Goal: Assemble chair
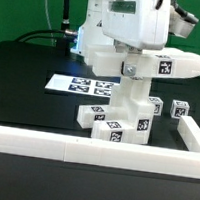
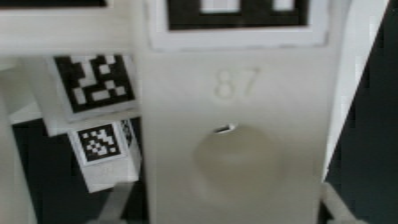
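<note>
Black desk (image 1: 29, 85) carries the white blocky tagged plastic chair (image 1: 133, 110); the hand (image 1: 129, 73) is at its top (clenched on it).

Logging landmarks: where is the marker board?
In the exterior view the marker board lies flat on the table, left of centre, behind the chair parts.

I read the chair parts (image 1: 126, 116) as plain white plastic, each carrying black-and-white square tags (image 1: 164, 66). In the wrist view the nearest chair part (image 2: 231, 130) shows off-white, with the same tag pattern and a faint tone-on-tone "87". The table (image 1: 18, 91) is black, the marker board (image 1: 56, 82) is white with two rows of black-and-white tags, the border rail (image 1: 78, 146) and robot arm (image 1: 132, 26) are plain white, and the backdrop (image 1: 23, 9) is green.
</note>
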Controlling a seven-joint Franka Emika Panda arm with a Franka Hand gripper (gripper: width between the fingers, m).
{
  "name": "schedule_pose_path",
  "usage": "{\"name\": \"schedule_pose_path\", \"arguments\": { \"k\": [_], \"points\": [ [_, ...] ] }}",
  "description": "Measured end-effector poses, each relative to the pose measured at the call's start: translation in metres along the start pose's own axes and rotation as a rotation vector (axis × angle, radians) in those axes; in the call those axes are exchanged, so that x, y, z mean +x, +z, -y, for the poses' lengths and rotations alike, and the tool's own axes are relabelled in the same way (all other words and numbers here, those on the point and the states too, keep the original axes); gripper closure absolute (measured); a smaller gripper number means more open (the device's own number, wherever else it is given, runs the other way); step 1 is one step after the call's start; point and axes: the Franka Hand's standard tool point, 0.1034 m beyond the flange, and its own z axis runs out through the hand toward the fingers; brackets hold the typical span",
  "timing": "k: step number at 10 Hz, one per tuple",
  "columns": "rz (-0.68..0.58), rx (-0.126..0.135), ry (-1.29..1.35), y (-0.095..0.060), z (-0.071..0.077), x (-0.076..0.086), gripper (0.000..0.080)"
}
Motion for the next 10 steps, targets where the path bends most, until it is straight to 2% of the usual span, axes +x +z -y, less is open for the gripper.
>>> {"name": "schedule_pose_path", "arguments": {
  "k": [2, 3, 10],
  "points": [
    [-0.01, -0.039, -0.115, -0.0025, 0.0017, -0.0082, 0.0515],
    [-0.004, -0.044, -0.118, -0.0035, 0.003, -0.0103, 0.0515],
    [-0.01, -0.045, -0.11, 0.0002, 0.003, -0.0084, 0.0515]
  ]
}}
